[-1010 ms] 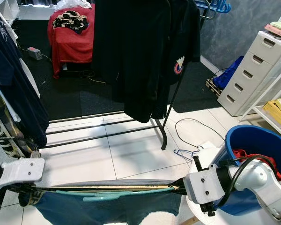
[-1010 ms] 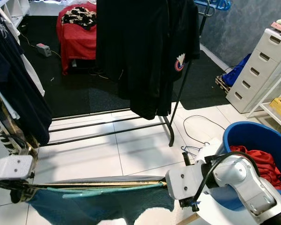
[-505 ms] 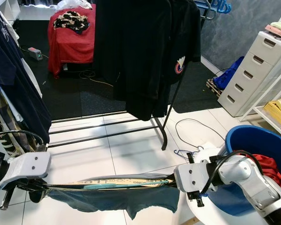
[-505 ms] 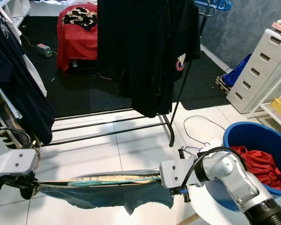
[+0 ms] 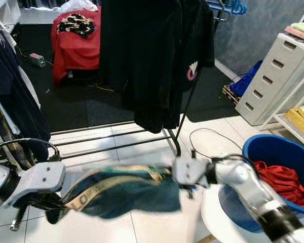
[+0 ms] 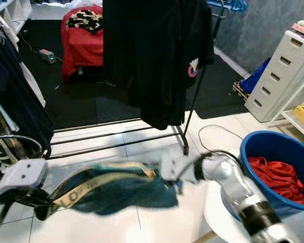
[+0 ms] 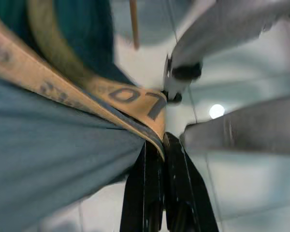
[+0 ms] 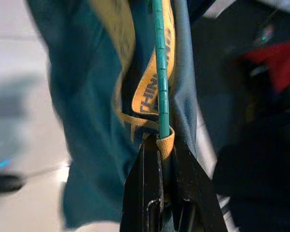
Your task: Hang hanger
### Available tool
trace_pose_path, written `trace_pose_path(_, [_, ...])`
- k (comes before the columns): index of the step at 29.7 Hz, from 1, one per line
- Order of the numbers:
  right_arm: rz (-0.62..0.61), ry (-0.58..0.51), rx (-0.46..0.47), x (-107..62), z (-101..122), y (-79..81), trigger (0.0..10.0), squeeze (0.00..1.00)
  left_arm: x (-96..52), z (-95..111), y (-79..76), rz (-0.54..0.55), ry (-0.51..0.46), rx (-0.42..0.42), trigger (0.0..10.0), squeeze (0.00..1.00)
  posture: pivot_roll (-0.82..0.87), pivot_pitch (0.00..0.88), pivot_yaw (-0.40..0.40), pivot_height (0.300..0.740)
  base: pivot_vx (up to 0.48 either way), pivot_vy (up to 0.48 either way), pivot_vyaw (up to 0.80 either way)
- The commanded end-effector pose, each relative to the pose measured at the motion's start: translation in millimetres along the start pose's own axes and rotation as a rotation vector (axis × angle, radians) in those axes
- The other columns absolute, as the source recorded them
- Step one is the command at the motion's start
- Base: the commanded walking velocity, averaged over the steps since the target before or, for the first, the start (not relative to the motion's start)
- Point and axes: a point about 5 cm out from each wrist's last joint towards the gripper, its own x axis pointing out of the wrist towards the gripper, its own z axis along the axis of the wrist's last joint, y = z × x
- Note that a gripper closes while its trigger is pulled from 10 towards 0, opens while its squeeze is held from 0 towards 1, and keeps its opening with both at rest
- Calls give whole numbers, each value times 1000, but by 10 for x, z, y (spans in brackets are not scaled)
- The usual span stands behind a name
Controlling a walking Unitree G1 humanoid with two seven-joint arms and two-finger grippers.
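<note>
Left eye view shows your left gripper (image 5: 55, 202) and right gripper (image 5: 180, 174) pinching the shorts (image 5: 126, 190); right wrist view adds the hanger (image 8: 160, 82) clamped too.

My left hand (image 7: 154, 159) is low at my left side, fingers pinched together on cloth. My right arm reaches across in front of me, blurred, elbow bent, and my right hand (image 8: 163, 159) has its fingers closed tight on cloth and a thin rod.
</note>
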Motion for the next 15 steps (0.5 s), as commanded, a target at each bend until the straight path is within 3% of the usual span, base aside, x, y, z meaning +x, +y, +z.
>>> trace_pose_path(1, [-42,-1,15,-29,-41,-19,10000,0,33,18,-12,-8,-37,-33,10000,0,-13,217,-37,740,0,0,0])
trace_pose_path(10, [9,-68,33,44,32,46,10000,0,93,185,164,123,-147,-68,10000,0,-14,215,-40,740,0,0,0])
trace_pose_path(11, [39,-75,41,16,43,82,10000,0,75,178,263,213,-138,-59,10000,0,-17,216,-41,740,0,0,0])
trace_pose_path(12, [39,-75,41,16,43,82,10000,0,75,178,263,213,-138,-59,10000,0,-17,216,-41,740,0,0,0])
trace_pose_path(14, [95,-72,50,-54,36,146,10000,0,30,162,450,397,-108,-21,10000,0,-20,215,-43,740,0,0,0])
trace_pose_path(15, [95,-72,50,-54,36,146,10000,0,30,162,450,397,-108,-21,10000,0,-20,215,-43,740,0,0,0])
